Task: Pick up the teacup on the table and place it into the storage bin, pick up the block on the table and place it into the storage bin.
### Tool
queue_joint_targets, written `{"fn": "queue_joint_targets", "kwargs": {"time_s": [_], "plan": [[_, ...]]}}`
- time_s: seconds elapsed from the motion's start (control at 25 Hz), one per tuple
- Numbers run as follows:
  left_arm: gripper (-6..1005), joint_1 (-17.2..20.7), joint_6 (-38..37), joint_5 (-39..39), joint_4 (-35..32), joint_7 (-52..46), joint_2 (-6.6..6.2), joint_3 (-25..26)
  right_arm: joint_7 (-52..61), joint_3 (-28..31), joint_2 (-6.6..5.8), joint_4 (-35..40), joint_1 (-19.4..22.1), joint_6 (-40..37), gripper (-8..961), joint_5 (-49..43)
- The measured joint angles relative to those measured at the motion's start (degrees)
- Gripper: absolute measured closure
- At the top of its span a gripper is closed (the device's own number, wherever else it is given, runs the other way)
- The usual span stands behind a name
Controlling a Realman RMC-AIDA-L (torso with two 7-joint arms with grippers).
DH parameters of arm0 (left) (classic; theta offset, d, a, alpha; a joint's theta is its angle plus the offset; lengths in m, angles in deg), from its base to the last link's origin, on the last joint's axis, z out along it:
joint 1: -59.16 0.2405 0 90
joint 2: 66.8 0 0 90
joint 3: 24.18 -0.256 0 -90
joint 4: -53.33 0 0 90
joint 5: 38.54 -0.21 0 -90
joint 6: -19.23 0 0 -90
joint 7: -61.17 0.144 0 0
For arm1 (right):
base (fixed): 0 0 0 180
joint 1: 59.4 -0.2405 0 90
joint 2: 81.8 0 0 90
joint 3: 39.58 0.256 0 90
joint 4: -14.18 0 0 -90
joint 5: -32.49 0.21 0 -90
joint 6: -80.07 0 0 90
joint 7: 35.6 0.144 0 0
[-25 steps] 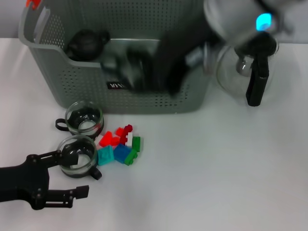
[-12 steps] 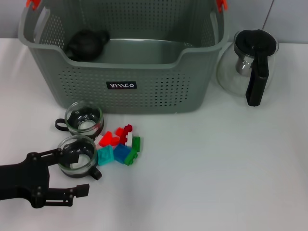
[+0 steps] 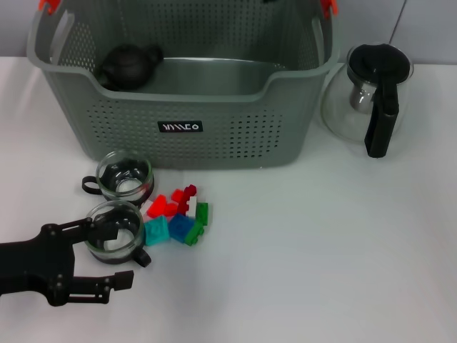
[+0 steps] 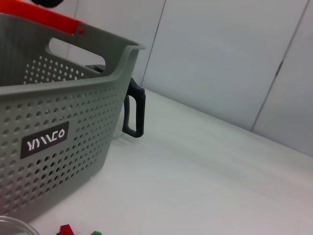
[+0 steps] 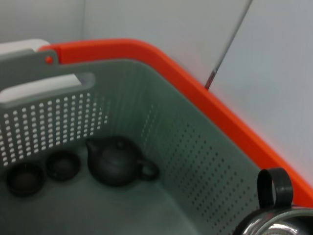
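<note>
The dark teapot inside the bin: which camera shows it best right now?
The right wrist view: it looks down into the storage bin and shows the whole teapot, spout and handle included, beside two small dark cups. The head view shows only its upper part above the bin's front wall. The left wrist view does not show it.

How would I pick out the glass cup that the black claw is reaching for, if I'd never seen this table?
Find the big grey-green storage bin at the back of the white table. In front of its left half stand two small glass teacups beside a heap of coloured blocks. The nearer teacup is the one partly behind the far finger of the open left gripper; the farther teacup stands free.
</note>
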Motion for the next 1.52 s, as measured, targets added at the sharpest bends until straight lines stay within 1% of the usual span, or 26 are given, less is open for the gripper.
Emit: {"fn": "queue_joint_targets", "kwargs": {"time_s": [0.12, 0.28, 0.48, 0.76, 1.04, 1.52], "plan": [[79, 0.0, 0.2, 0.0, 0.1, 0.0, 0.01, 0.0, -0.4, -0.6, 0.49, -3.4, -0.4, 3.1, 897, -0.4], [79, 0.0, 0.2, 0.0, 0.1, 0.1, 0.01, -0.1, -0.5, -2.9, 1.02, -7.6, -0.3, 7.4, 897, -0.4], [79, -0.2, 0.2, 0.0, 0.2, 0.2, 0.01, -0.1, -0.5, -4.6, 1.39, -10.8, -0.1, 9.7, 896, -0.5], [80, -0.2, 0.6, 0.0, 0.2, 0.2, 0.02, -0.1, 0.1, -6.0, 1.40, -11.5, 0.3, 9.1, 897, -1.3], [80, -0.3, 0.8, 0.0, 0.4, 0.2, 0.01, -0.1, 0.1, -6.1, 2.04, -11.9, 0.2, 8.9, 896, -3.4], [80, -0.3, 0.8, 0.0, 0.4, 0.2, -0.08, -0.1, 0.1, -6.4, 2.12, -11.5, 0.2, 8.7, 897, -3.4]]}}
